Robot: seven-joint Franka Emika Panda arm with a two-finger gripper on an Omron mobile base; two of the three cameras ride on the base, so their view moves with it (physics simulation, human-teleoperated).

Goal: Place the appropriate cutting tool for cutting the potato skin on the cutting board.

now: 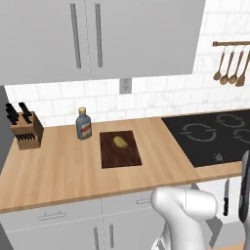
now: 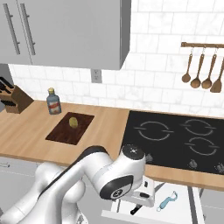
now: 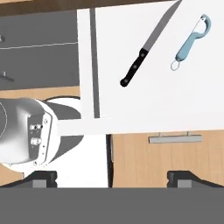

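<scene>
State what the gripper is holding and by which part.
Nothing is held. The gripper is open above the drawer, well apart from the peeler and the knife lying in it.

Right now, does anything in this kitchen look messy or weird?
Nothing looks spilled or broken. The potato sits neatly on the cutting board, and the bottle stands upright. The only unusual thing: a drawer below the counter is pulled open, with a knife and the peeler lying apart inside.

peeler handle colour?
Light blue; the peeler shows best in the hand view, lying in the open drawer.
</scene>
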